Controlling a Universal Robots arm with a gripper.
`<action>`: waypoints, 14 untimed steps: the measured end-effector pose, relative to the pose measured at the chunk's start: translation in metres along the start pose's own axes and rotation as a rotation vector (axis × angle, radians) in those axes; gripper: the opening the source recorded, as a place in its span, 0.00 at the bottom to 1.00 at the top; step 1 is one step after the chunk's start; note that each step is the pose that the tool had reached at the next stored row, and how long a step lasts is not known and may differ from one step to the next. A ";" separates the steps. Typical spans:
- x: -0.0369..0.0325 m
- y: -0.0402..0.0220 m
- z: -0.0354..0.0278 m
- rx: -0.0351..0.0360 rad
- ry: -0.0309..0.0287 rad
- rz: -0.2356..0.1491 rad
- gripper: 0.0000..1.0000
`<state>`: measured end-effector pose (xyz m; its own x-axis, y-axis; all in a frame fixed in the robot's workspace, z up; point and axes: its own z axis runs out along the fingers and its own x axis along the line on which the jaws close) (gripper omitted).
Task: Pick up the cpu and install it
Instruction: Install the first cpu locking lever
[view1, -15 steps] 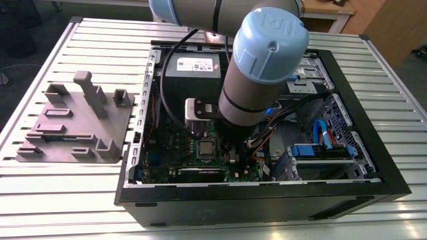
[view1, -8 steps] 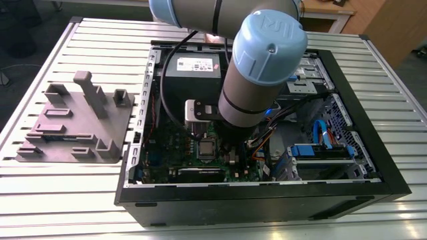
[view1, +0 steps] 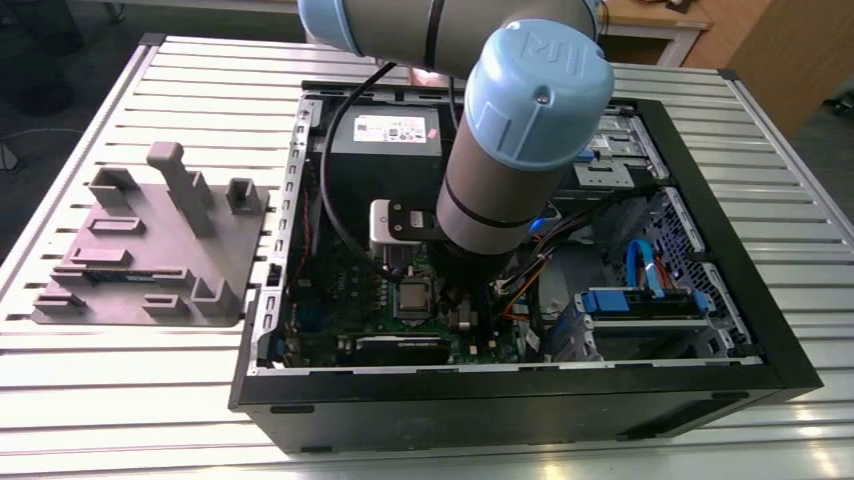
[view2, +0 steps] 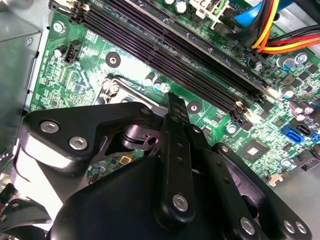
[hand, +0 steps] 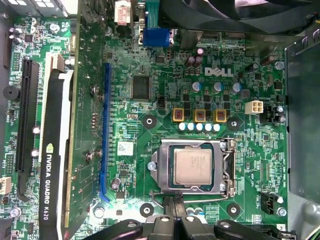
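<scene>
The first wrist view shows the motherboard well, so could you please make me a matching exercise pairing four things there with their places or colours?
Things:
1. cpu
2. pincer
3. graphics card
4. long slot

Descriptions:
A. blue, beside the graphics card
B. lying in the socket, silver top showing
C. black and green, standing in an expansion slot
D. dark, close to the socket's edge, off the cpu

Pairs: 1-B, 2-D, 3-C, 4-A
</scene>
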<state>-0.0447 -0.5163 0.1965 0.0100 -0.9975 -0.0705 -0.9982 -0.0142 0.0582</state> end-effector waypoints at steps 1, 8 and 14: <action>0.0000 0.0000 0.0000 0.0000 0.0001 0.000 0.10; 0.0000 -0.0001 0.0009 0.0000 -0.0001 0.000 0.10; 0.0001 -0.0002 0.0028 0.0002 -0.0004 0.000 0.10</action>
<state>-0.0447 -0.5162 0.1936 0.0100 -0.9974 -0.0709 -0.9982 -0.0141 0.0580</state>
